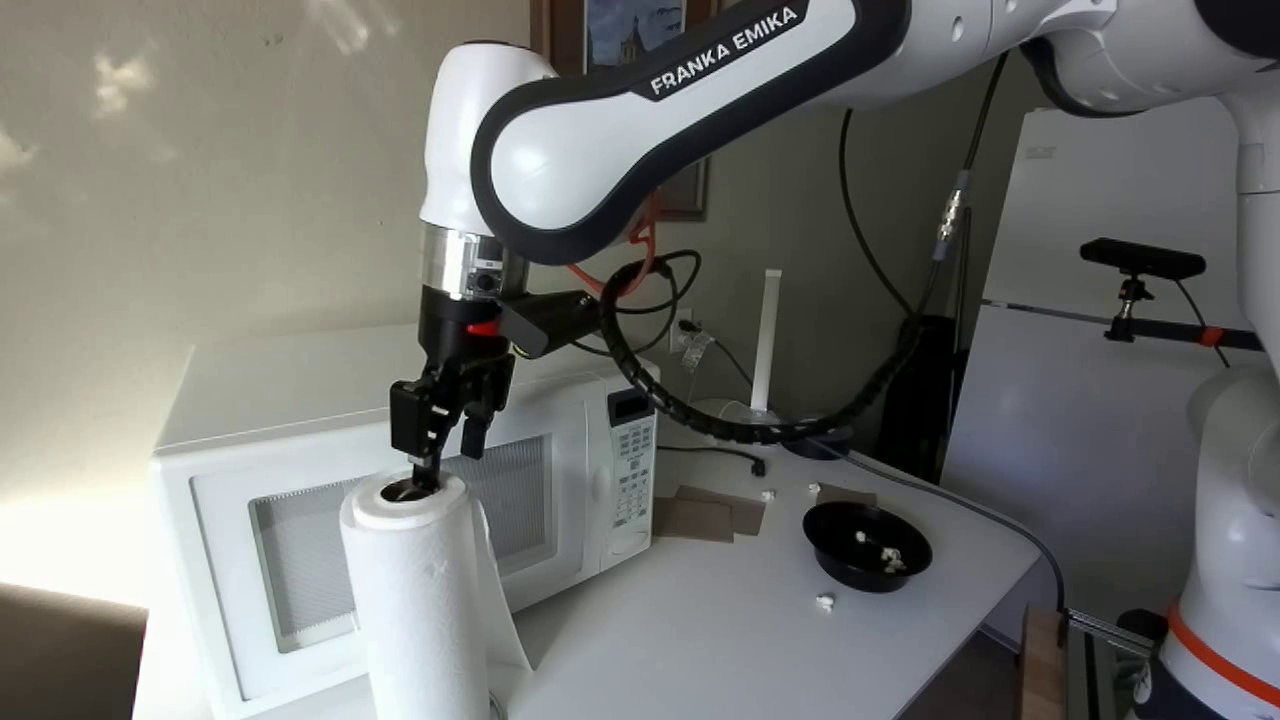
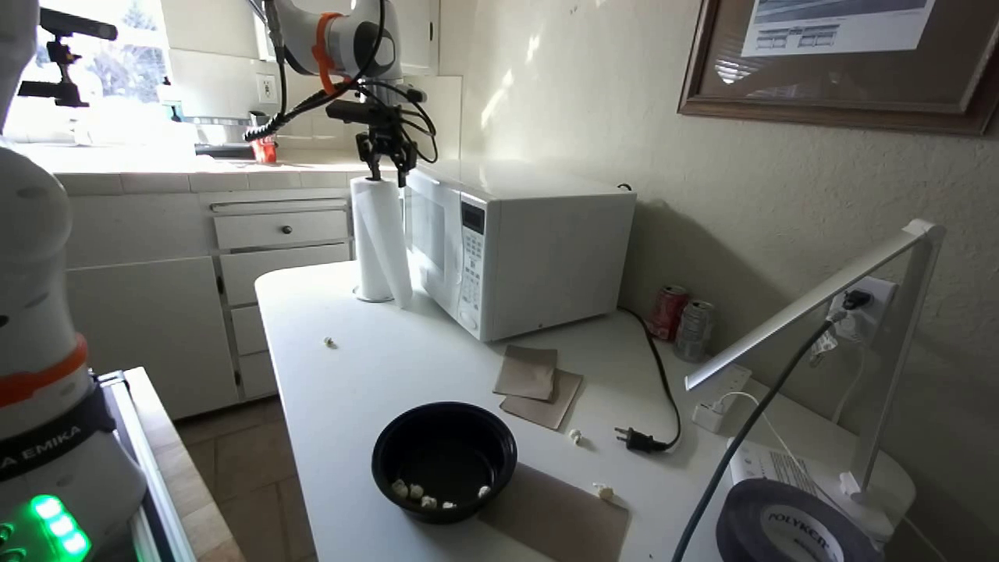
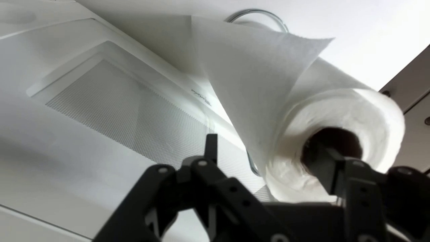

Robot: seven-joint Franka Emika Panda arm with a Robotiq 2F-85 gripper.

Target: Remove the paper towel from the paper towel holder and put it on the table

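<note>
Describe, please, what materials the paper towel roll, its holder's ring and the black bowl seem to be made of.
Paper towel roll: matte white paper, wound in layers, with a thin loose sheet.
Holder's ring: probably smooth metal wire; its thin grey curve shows bright highlights.
Black bowl: perhaps smooth plastic, though its even black surface could also be coated metal.

I had one finger partly hidden
In both exterior views, the paper towel roll covered its tip.

Both exterior views overlook the table; the wrist view, nearer, looks steeply down.
</note>
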